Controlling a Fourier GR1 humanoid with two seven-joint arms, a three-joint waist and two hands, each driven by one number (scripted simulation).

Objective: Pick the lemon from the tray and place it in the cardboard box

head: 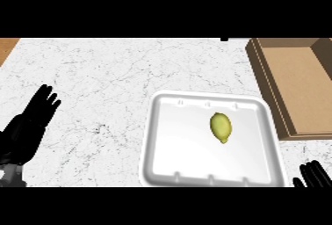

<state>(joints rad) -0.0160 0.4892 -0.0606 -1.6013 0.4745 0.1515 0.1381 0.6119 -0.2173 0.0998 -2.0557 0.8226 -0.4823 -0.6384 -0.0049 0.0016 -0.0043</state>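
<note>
A yellow-green lemon lies a little right of the middle of the white foam tray. An open cardboard box stands at the right edge of the counter, beside the tray's right side. My left hand is at the left, well away from the tray, fingers straight and pointing up. Only the fingertips of my right hand show at the lower right corner, just right of the tray's near corner, straight and holding nothing.
The white marble counter stretches to the left of and behind the tray. A strip of brown wood shows at the top left corner.
</note>
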